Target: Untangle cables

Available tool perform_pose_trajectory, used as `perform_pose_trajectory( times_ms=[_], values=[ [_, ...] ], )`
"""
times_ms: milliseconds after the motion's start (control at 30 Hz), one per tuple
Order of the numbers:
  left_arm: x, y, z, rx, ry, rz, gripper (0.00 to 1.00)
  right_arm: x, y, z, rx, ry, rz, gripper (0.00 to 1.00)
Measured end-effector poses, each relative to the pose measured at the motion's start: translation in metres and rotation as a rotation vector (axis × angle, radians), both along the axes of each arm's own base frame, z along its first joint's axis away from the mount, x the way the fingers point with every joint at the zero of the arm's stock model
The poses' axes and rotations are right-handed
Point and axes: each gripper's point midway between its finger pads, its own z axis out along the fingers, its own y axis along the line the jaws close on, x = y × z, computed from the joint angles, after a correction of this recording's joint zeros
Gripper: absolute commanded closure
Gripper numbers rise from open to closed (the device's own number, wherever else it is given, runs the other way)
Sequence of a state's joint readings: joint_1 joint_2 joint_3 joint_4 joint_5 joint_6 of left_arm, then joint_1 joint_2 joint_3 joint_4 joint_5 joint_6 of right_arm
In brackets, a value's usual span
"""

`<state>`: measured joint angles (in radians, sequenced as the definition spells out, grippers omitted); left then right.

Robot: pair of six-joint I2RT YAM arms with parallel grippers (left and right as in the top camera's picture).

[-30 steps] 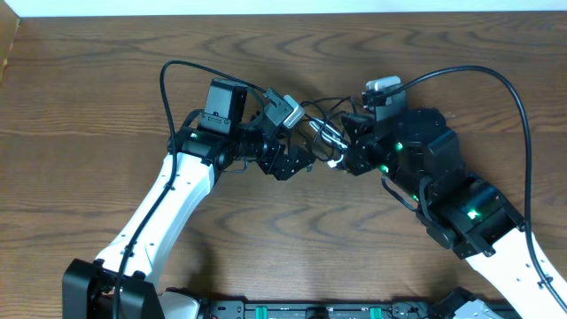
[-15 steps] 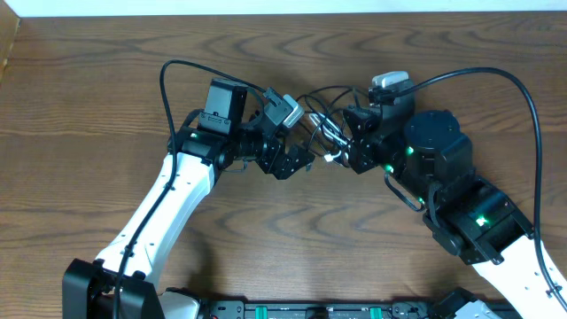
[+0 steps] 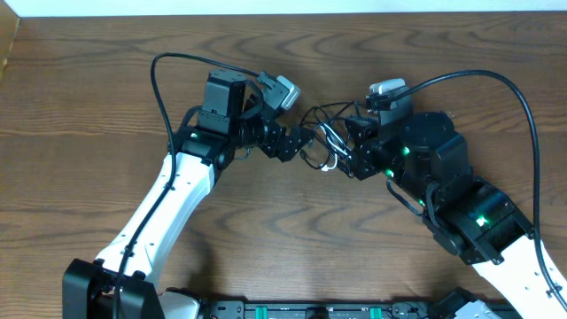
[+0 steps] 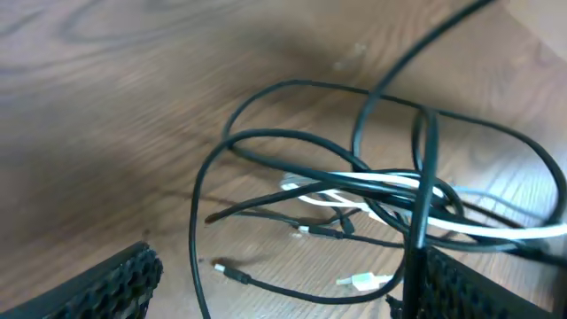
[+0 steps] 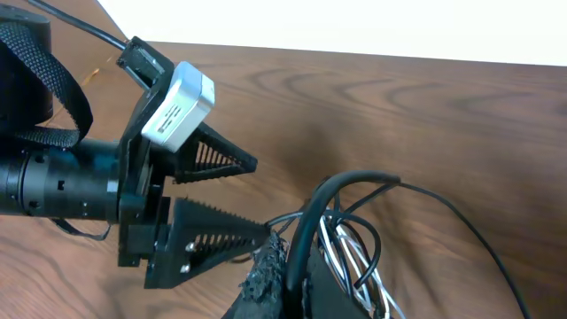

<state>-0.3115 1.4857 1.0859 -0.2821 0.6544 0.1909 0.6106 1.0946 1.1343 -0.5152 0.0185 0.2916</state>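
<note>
The right hand is closed together and clamped on the cables, a tangled bundle of black cords and one white cord. Loose plug ends are seen hanging above the surface. Beyond the bundle, the left hand is held wide apart, gripping nothing.

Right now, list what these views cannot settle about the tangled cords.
Overhead: crossings in the thin black cords are too small; the right gripper covers part.
Left wrist: the thin white cord is cut off at the right edge.
Right wrist: which cords the right gripper pinches is cut off by the bottom edge.
</note>
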Motion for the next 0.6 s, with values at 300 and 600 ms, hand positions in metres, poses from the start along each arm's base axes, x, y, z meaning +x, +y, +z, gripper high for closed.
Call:
perform_pose_trajectory(
  times_ms=[300, 600],
  values=[
    [-0.008, -0.017, -0.004, -0.011, 0.085, 0.062, 0.10, -0.004, 0.012, 0.007, 0.026, -0.023, 0.075, 0.99],
    [-0.006, -0.023, -0.032, 0.064, 0.125, 0.100, 0.92, -0.008, 0.015, 0.006, 0.025, -0.014, 0.102, 0.99]
  ],
)
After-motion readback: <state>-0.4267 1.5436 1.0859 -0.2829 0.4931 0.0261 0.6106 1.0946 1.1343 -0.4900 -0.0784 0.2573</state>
